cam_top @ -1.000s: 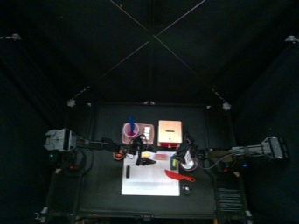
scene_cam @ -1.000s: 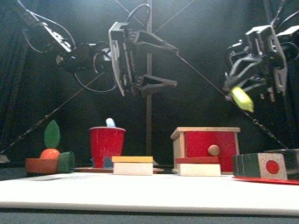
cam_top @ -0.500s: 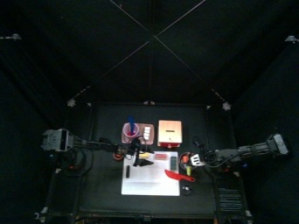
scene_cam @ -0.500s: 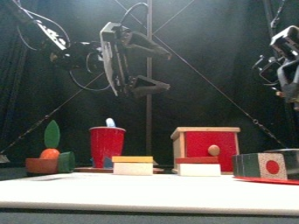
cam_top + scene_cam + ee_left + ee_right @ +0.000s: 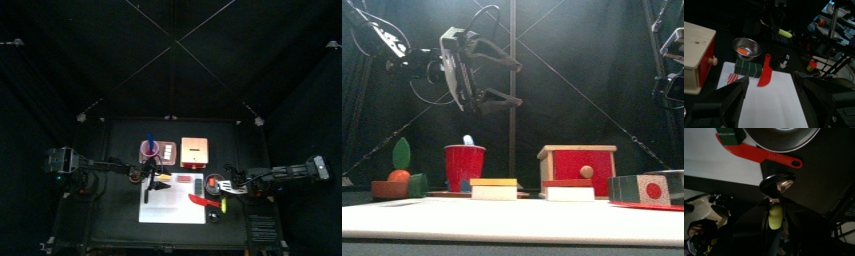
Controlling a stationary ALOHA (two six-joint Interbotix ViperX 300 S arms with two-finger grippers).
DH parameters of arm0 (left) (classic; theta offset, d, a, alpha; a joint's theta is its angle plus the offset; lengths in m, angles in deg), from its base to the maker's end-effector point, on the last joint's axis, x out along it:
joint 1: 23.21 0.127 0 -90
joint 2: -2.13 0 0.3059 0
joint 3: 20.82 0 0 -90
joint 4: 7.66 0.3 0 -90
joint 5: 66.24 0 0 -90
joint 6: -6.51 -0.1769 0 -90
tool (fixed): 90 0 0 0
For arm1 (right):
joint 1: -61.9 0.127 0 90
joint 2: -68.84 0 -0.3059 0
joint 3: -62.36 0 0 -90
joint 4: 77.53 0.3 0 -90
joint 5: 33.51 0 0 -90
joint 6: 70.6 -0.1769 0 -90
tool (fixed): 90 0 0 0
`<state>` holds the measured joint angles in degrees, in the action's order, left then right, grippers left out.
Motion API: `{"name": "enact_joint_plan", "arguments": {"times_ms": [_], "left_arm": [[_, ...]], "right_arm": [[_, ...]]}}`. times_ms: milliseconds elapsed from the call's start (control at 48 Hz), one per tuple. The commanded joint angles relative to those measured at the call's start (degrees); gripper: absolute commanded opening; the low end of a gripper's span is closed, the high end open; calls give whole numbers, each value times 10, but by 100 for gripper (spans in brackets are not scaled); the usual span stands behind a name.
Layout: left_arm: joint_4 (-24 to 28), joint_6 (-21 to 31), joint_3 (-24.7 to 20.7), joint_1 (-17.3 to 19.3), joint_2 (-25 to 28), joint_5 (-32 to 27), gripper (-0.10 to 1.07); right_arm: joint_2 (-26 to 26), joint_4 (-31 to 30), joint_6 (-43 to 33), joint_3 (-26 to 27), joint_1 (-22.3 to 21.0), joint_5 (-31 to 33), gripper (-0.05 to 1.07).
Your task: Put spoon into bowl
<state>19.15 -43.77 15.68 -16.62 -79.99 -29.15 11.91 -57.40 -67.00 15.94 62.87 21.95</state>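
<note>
The yellow-green spoon (image 5: 775, 218) is held slantwise between the jaws of my right gripper (image 5: 775, 208), which is shut on its handle. The left wrist view shows the spoon (image 5: 784, 33) high over the table's right side. The cup (image 5: 150, 150), pinkish with blue inside, stands at the back left beside the wooden box; from the front it shows as a red cup shape (image 5: 465, 165). My right gripper (image 5: 230, 184) is well to the right of it. My left gripper (image 5: 510, 80) hangs wide open and empty above the left half, its jaws spread in its own view (image 5: 774, 89).
A red-sided wooden box (image 5: 580, 168) stands at the back middle. On and beside the white mat (image 5: 777, 105) lie a red spatula (image 5: 765, 75), a green block (image 5: 749, 67) and a round steel dish (image 5: 746, 46), which sits beyond the spoon's tip (image 5: 784, 134).
My right gripper has drawn back to the right with the spoon, so that only part of that arm remains in the front view. My left gripper has drifted a little left, still open.
</note>
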Motion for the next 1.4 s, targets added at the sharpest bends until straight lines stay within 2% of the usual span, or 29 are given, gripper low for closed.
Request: {"name": "enact_joint_plan", "arguments": {"times_ms": [0,125,229,417,583,896,1042,1375], "left_arm": [[4,-1,5,8,-17,3,103],[4,-1,21,11,-28,3,103],[5,-1,32,15,-39,3,103],[14,-2,47,26,-47,3,103],[31,-2,61,37,-54,3,103],[32,-1,73,39,-60,3,103],[28,-1,76,40,-59,3,103],[25,1,76,39,-59,3,103]], "right_arm": [[-20,4,2,12,-20,4,59],[-38,17,12,18,-44,4,59],[-53,59,47,22,-72,4,59],[-113,143,150,24,-125,7,59],[-163,179,242,28,-175,31,59],[-214,178,327,26,-236,84,60],[-235,171,360,27,-258,89,61],[-273,127,399,27,-272,83,62]]}}
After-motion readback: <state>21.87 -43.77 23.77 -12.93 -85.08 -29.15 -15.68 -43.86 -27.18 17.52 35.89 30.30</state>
